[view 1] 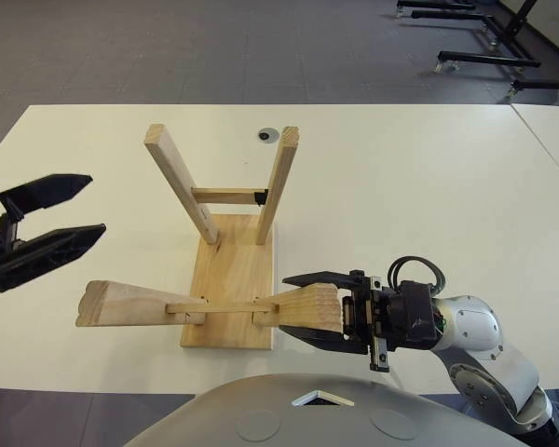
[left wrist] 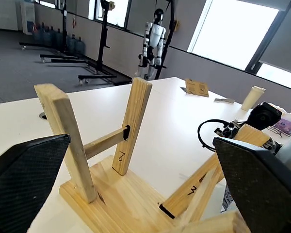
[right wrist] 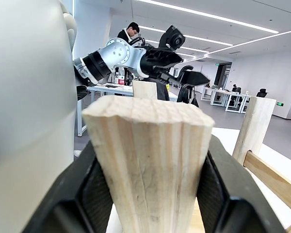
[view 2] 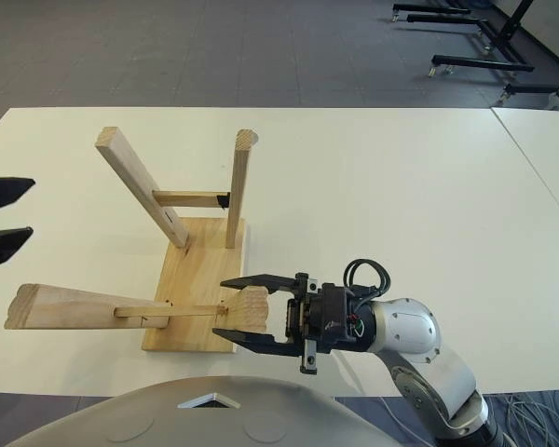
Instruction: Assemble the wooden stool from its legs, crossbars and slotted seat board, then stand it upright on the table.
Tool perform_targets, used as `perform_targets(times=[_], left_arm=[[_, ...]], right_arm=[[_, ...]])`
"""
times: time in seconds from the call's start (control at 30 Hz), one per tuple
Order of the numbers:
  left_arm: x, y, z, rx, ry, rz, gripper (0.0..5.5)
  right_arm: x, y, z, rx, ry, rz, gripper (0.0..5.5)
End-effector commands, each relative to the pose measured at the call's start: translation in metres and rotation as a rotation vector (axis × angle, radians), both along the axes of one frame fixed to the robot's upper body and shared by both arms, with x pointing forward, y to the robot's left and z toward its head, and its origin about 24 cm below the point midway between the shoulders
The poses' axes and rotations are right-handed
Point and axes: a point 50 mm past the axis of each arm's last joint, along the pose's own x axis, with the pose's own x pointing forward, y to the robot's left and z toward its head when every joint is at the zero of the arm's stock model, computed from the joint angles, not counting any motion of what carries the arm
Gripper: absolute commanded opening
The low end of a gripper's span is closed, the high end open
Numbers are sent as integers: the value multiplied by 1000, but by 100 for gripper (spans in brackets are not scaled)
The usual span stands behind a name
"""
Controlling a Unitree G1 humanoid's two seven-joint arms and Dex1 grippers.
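Observation:
The slotted seat board point(view 1: 233, 259) lies flat on the white table. Two legs point(view 1: 182, 183) point(view 1: 278, 182) stand in its far slots, joined by a crossbar point(view 1: 225, 196). A second leg pair stands in the board's near slots: one leg point(view 1: 121, 304) leans left, and a thin crossbar point(view 1: 222, 307) links it to the other leg point(view 1: 309, 307). My right gripper point(view 1: 293, 303) is shut on that leg's end point(right wrist: 150, 160), pads against both sides. My left gripper point(view 1: 95, 205) hangs open over the table, left of the board, holding nothing.
A small dark grommet point(view 1: 265, 135) sits in the table behind the upright legs. A second table point(view 1: 552, 126) adjoins on the right. Black wheeled frames point(view 1: 489, 51) stand on the floor beyond. Bare tabletop stretches right of the board.

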Motion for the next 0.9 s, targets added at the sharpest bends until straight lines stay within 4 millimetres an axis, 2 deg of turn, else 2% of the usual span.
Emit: perform_targets(times=[0.03, 0.23, 0.37, 0.57, 0.77, 0.9], left_arm=[[-10, -1, -14, 34, 60, -5, 540], [-14, -8, -19, 0, 51, 9, 540], [-11, -6, -8, -52, -4, 33, 540], [-12, -11, -4, -91, -16, 19, 540], [-15, -21, -10, -58, 22, -17, 540], [-15, -28, -21, -40, 59, -25, 540]], right_arm=[[6, -6, -7, -59, 32, -16, 204], [10, -8, -6, -61, 34, 3, 204], [11, -6, -4, -57, 37, 9, 204], [12, -4, -3, -55, 41, 5, 204], [12, -3, -1, -54, 40, 5, 204], [14, -2, -1, -52, 37, 8, 204]])
